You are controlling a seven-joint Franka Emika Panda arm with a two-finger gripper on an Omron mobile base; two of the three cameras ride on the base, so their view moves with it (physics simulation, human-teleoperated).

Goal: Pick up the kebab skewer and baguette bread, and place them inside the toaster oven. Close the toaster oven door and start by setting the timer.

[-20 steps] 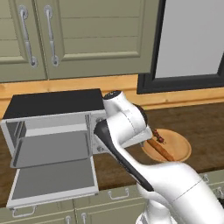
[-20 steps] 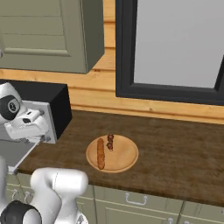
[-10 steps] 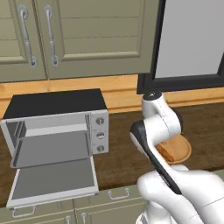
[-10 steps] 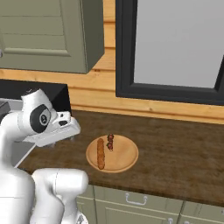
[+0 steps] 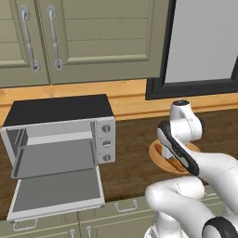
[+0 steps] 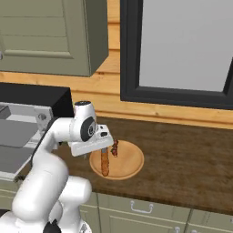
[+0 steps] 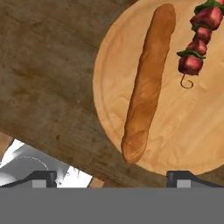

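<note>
The arm has swung right from the toaster oven (image 5: 60,135) and the end effector (image 7: 109,177), released, now hangs above the wooden plate (image 6: 129,166) on the desk (image 6: 191,154), where baguette bread (image 7: 146,87) and kebab skewer (image 7: 199,39) lie side by side. The toaster oven door (image 5: 56,193) is open as before.

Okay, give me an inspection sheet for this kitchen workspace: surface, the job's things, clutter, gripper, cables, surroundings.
Surface: dark wooden counter.
Job's things: long orange-brown baguette bread and chunk-strung kebab skewer lie side by side, apart, on a round wooden plate; boxy silver toaster oven stands with its drop-down door open and grey inner tray bare.
Clutter: nothing seen.
Gripper: two-finger gripper open, holding nothing, above the plate.
Cables: nothing seen.
Surroundings: grey-green cabinets, dark-framed window.
</note>
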